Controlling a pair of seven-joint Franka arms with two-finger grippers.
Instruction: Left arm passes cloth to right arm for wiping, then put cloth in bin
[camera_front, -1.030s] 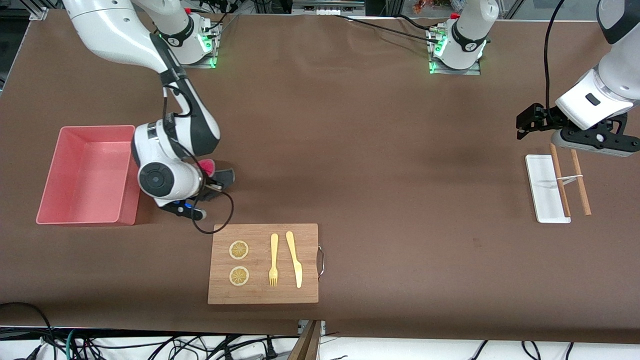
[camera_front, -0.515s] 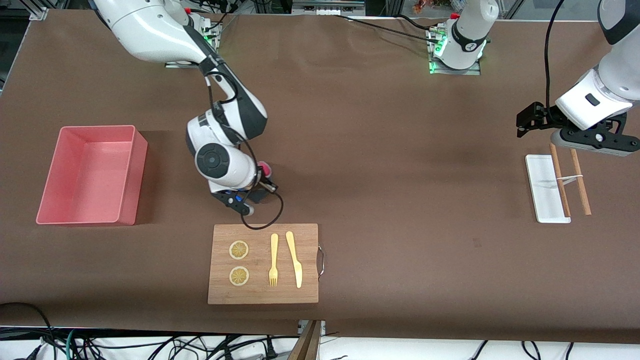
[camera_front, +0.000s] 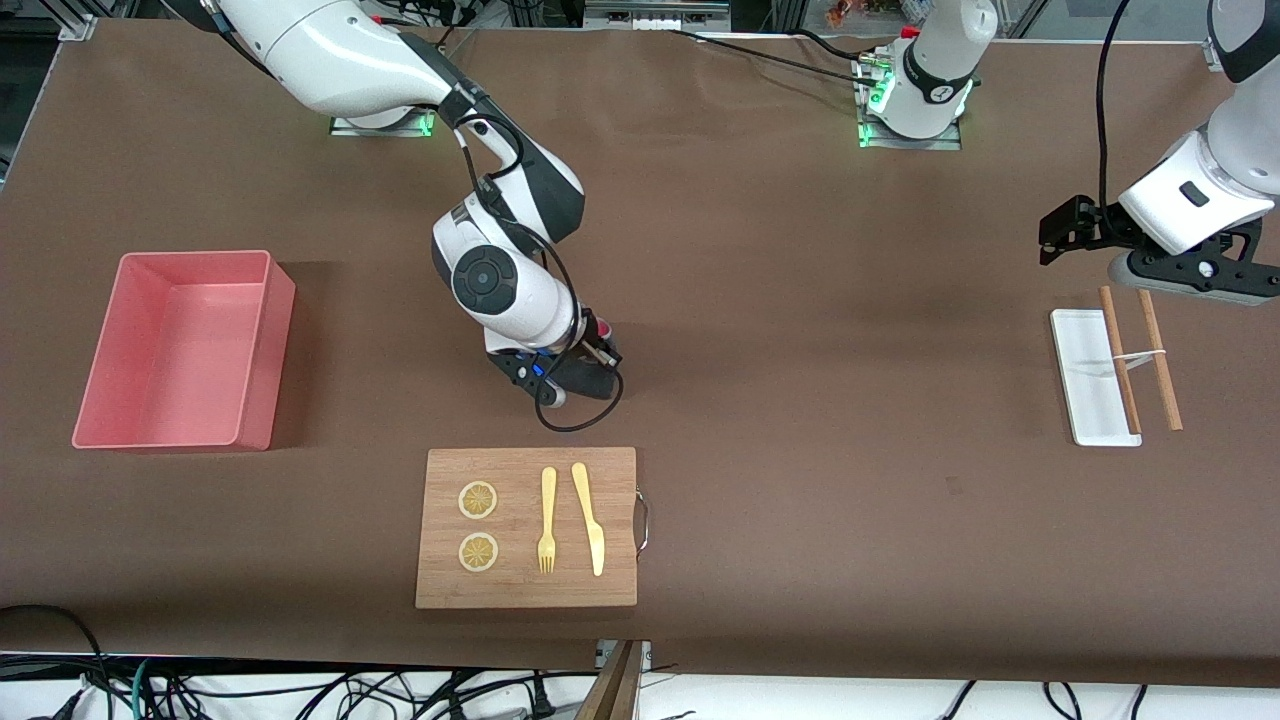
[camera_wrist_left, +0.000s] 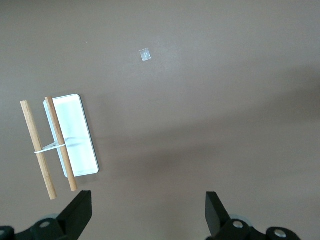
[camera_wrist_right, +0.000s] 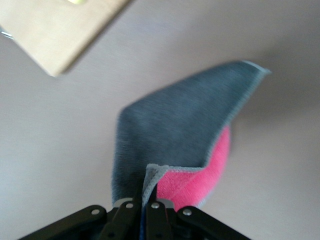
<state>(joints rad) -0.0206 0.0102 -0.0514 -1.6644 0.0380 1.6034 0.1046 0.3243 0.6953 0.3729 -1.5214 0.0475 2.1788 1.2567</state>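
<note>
The cloth (camera_front: 597, 377), dark grey with a bit of magenta-pink showing, is pinched in my right gripper (camera_front: 590, 362) and hangs above the brown table just farther from the front camera than the cutting board (camera_front: 620, 590). In the right wrist view the cloth (camera_wrist_right: 175, 125) spreads out from the shut fingers, grey face up with a pink fold, and my right gripper (camera_wrist_right: 145, 202) is shut on its edge. The salmon-pink bin (camera_front: 262, 350) stands empty toward the right arm's end. My left gripper (camera_front: 1062, 232) is open and empty in the air by the white tray (camera_front: 1085, 390); it also shows in the left wrist view (camera_wrist_left: 147, 212).
The wooden cutting board carries two lemon slices (camera_front: 478, 500), a yellow fork (camera_front: 547, 520) and a knife (camera_front: 590, 518). The white tray (camera_wrist_left: 75, 135) has two wooden sticks (camera_front: 1140, 350) tied with a band across it, at the left arm's end.
My right arm has carried the cloth above the table from beside the bin toward the left arm's end. My left gripper has shifted slightly.
</note>
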